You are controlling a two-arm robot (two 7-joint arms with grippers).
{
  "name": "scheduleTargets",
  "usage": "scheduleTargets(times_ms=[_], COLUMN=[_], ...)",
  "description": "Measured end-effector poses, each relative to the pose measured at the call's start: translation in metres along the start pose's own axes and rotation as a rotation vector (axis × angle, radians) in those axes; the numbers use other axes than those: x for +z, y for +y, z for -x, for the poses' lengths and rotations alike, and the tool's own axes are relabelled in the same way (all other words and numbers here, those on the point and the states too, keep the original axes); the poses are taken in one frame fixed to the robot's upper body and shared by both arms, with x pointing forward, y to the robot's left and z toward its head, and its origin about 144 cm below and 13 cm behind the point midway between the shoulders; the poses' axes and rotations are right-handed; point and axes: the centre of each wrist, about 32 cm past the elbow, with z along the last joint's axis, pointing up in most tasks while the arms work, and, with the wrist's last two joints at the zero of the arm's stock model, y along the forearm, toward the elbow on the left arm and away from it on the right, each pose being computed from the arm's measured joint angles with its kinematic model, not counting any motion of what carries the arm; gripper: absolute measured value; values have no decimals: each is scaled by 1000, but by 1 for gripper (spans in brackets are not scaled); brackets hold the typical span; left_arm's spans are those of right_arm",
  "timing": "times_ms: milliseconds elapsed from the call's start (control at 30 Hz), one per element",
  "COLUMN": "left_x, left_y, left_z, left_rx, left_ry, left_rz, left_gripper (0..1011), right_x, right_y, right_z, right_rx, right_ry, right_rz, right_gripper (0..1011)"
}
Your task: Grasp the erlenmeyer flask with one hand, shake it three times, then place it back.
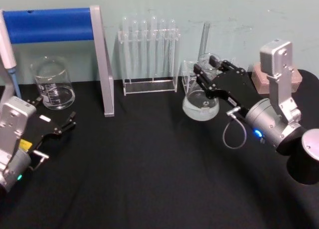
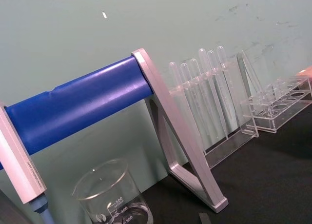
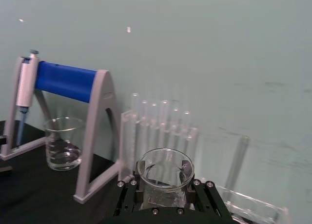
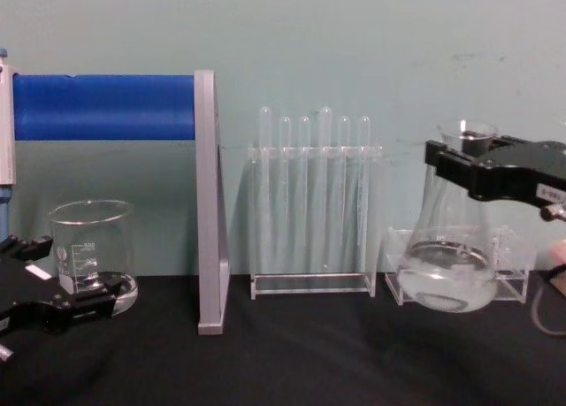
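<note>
**Flask gripped at the neck, glass close by**

The right pincer [image 1: 208, 69] is clamped on the neck of the erlenmeyer flask [image 1: 200, 105]. The flask hangs slightly tilted just in front of a low clear rack [image 4: 508, 264], near the test tube rack [image 1: 149, 54]. Its base is off the bench [image 1: 149, 179]. A wide shake here could knock the base against that rack. The smooth neck might also slip in the grip, or the contents (seemingly a little liquid) could slop out. The left pincer [image 1: 56, 111] lies parked with fingers apart beside the beaker [image 1: 52, 84]. The bench is matt black, and the wall [image 1: 224, 9] behind is pale green.
</note>
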Motion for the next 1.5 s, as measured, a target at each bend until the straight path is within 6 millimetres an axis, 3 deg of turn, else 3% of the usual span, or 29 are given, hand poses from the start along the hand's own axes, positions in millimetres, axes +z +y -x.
scheduleTargets(times_ms=[300,533,1000,1500], left_x=[0,0,0,0], left_y=[0,0,0,0], left_z=[0,0,0,0], left_rx=[0,0,0,0], left_ry=[0,0,0,0], left_rz=[0,0,0,0], left_gripper=[1001,1001,1001,1001], right_x=[-1,-2,5,9], right_y=[-6,-2,16,19], right_z=[-9,-1,43,82], right_rx=[-52,-19,195,417], right_ry=[-2,8,46,70], right_rz=[11,12,-26,-26], right_gripper=[457,457,457,457])
